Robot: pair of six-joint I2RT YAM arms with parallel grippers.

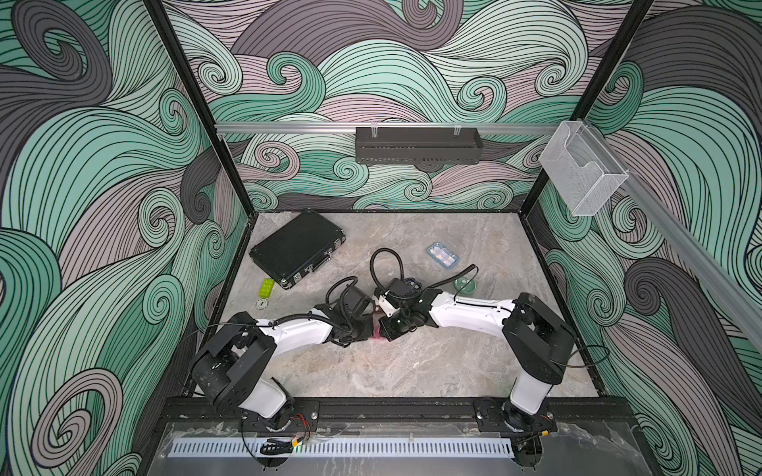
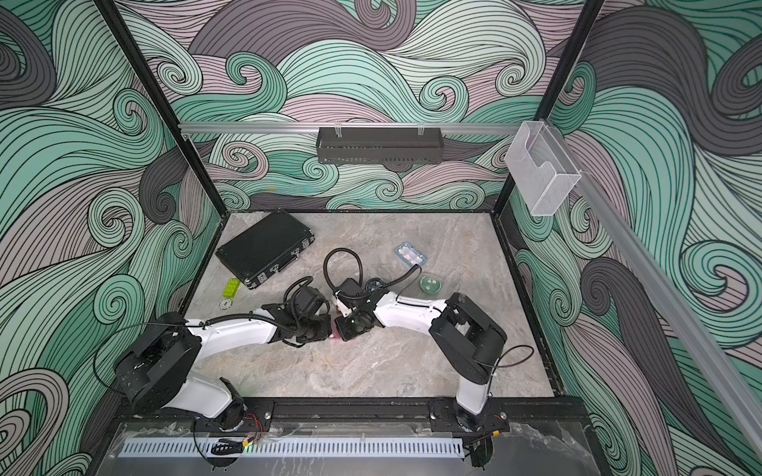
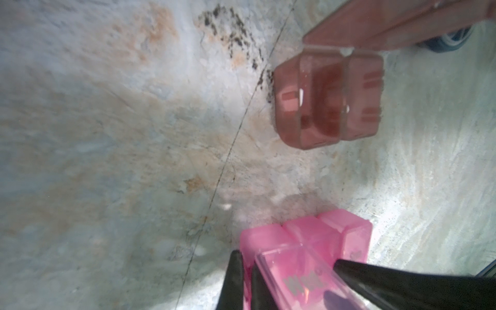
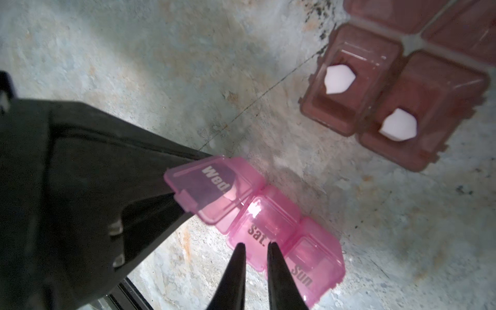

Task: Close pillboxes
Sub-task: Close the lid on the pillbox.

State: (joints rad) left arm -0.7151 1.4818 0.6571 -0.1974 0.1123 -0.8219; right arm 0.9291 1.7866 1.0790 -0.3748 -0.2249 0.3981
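Note:
The pink pillbox lies on the table between both arms, showing only as a pink sliver in a top view. My left gripper is shut on one end of it, where the "Wed" lid stands up open. The "Sat." and "Sun" lids lie flat. My right gripper hovers at the "Sat." lid, its fingers a narrow gap apart with nothing between. The brown pillbox sits open close by, a white pill in each cell. The light-blue pillbox, green round pillbox and dark-blue round pillbox lie beyond the right arm.
A large black latched case lies at the back left. A lime-green brick and a small white disc sit near the left wall. The two wrists nearly touch at the table's middle.

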